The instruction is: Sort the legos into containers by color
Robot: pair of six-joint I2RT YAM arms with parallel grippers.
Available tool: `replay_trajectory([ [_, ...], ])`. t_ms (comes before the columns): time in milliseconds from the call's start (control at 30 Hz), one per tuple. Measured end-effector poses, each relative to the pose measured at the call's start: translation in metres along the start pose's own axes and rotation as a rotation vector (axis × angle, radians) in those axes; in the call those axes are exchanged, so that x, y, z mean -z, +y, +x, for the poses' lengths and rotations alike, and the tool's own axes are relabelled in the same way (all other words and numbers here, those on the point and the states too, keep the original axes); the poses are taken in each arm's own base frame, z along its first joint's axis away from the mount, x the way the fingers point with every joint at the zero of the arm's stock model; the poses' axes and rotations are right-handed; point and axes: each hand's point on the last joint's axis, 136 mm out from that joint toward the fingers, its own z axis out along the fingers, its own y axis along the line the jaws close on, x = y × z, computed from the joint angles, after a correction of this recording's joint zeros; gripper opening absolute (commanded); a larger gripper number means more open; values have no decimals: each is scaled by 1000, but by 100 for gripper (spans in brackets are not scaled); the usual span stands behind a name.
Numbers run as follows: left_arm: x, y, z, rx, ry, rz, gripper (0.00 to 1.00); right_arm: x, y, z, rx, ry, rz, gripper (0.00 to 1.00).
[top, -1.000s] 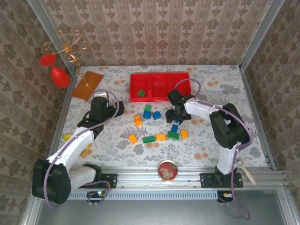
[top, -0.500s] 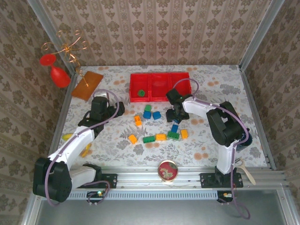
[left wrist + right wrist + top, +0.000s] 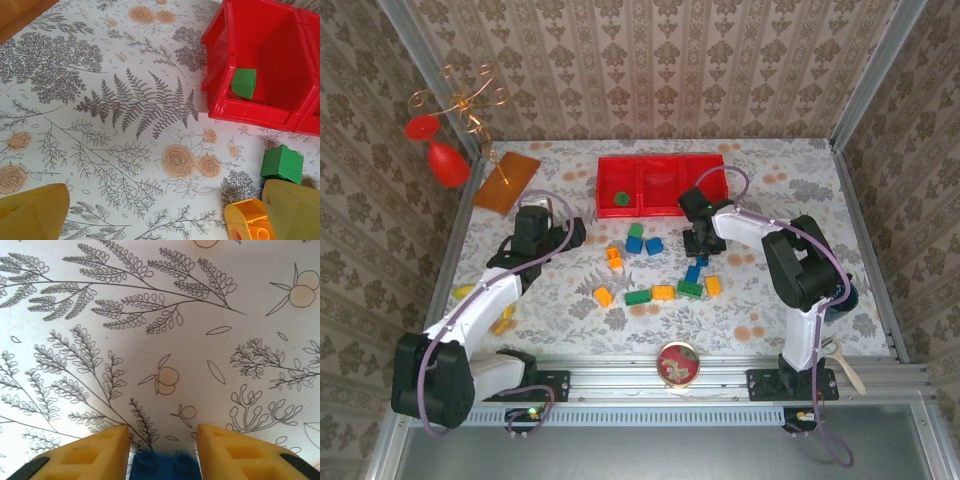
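Two yellow fingers of my right gripper (image 3: 164, 432) are closing on a blue lego (image 3: 162, 465), which is not yet clamped between them. My left gripper (image 3: 165, 196) hangs with its jaws wide apart. The red containers (image 3: 260, 107) lie ahead to its right, with a green lego (image 3: 244, 82) inside the nearest bin.

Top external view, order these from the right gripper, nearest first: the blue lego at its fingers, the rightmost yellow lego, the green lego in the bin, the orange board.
From the right gripper:
1. blue lego, between its fingertips.
2. rightmost yellow lego, on its near side.
3. green lego, inside leftmost bin.
4. orange board, far left, at the back.
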Motion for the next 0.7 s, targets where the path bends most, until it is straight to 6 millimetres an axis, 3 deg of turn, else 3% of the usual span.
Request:
replay_trajectory([
  [200,0,1,0,3,1,2,100,6,-7,-2,-20,-20,25,28],
  [367,0,3,-1,10,0,-2,100,32,-12,-17,-35,-104,36,27],
  [500,0,3,-1,10,0,-1,100,55,-17,-32,-46,-175,48,25],
  [700,0,4,-1,15,1,1,100,85,-23,-73,-69,-285,55,24],
])
